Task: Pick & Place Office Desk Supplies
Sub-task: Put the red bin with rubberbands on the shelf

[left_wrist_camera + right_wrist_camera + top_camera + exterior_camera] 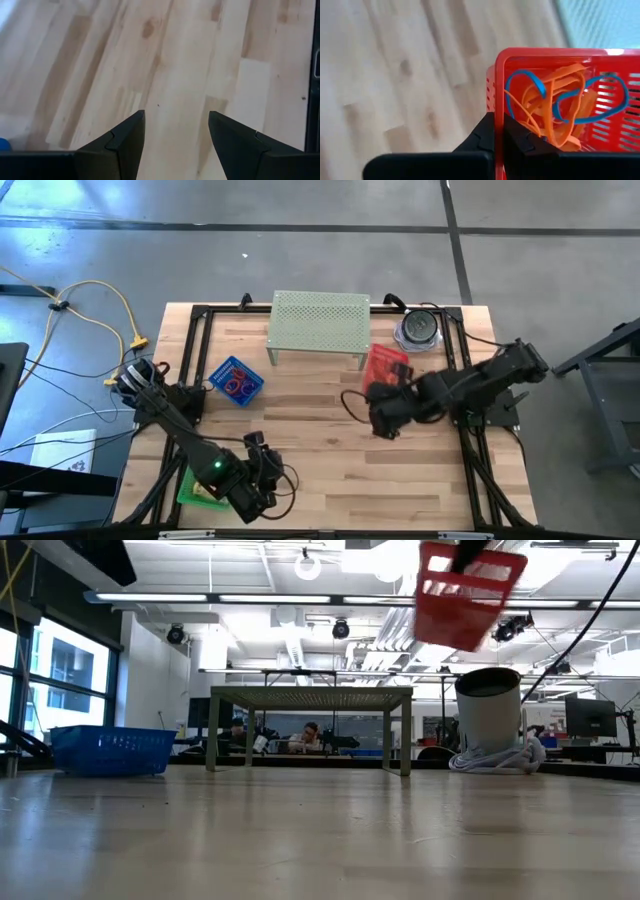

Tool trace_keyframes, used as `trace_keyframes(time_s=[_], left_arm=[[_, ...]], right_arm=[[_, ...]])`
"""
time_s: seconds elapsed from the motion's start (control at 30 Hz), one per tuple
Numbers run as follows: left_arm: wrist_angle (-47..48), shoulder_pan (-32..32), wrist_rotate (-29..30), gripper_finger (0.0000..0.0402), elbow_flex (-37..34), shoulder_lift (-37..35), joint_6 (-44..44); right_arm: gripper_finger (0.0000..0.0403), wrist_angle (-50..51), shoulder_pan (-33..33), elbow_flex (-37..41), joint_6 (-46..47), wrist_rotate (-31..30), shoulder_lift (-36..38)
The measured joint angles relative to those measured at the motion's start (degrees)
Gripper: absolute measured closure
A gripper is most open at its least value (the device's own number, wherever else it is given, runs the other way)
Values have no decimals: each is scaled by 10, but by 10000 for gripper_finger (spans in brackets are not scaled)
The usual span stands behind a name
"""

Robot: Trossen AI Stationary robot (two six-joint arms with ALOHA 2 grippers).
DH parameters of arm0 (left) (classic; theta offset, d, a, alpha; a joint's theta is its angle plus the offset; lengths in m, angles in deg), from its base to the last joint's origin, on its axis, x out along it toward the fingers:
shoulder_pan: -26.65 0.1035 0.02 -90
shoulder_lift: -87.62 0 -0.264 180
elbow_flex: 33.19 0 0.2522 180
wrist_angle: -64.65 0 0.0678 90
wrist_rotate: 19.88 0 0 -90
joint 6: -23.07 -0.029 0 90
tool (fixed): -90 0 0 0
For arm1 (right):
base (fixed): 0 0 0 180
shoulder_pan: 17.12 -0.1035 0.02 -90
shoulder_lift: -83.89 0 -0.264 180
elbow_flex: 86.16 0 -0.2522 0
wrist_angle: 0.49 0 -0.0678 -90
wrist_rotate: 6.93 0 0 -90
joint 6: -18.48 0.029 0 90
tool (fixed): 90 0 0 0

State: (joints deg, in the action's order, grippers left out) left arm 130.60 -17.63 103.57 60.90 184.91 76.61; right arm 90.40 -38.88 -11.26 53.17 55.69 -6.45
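My right gripper [501,122] is shut on a red mesh basket [560,100] that holds orange and blue loops [555,105]. In the low view the red basket [465,595] hangs tilted, high above the table. From above, the red basket [386,364] is right of the table's middle, with my right gripper [384,388] at its near side. A blue basket [236,380] with red and purple loops rests on its bottom at the left. My left gripper [268,472] stands open over bare wood near the front edge, and its wrist view shows my left gripper [176,120] empty. My right gripper pinches one side wall of the red basket at its rim [498,107], near a corner, one finger inside and one outside. The fingers slant down from the table's right side. The basket is lifted clear of the table and tilted, the loops lying inside it.
A pale green perforated stand [320,320] is on its legs at the back middle. A white cylinder with a coiled cable [420,330] is at the back right. A green basket [197,490] sits at the front left, partly under my left arm. Bare wood lies across the middle.
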Motion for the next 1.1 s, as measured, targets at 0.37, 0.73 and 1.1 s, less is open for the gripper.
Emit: trace_keyframes(time_s=[0.37, 0.73, 1.1], left_arm=[[-15, 21, -40, 193, 0, 0, -69], [-11, 23, -40, 193, -7, 0, -108], [-11, 17, -52, 193, -28, 0, -90]], right_arm=[[399, -196, 177, -26, -366, 38, -10], [399, -194, 299, -151, -485, 106, -161], [399, -52, 357, -404, -465, 145, -338]])
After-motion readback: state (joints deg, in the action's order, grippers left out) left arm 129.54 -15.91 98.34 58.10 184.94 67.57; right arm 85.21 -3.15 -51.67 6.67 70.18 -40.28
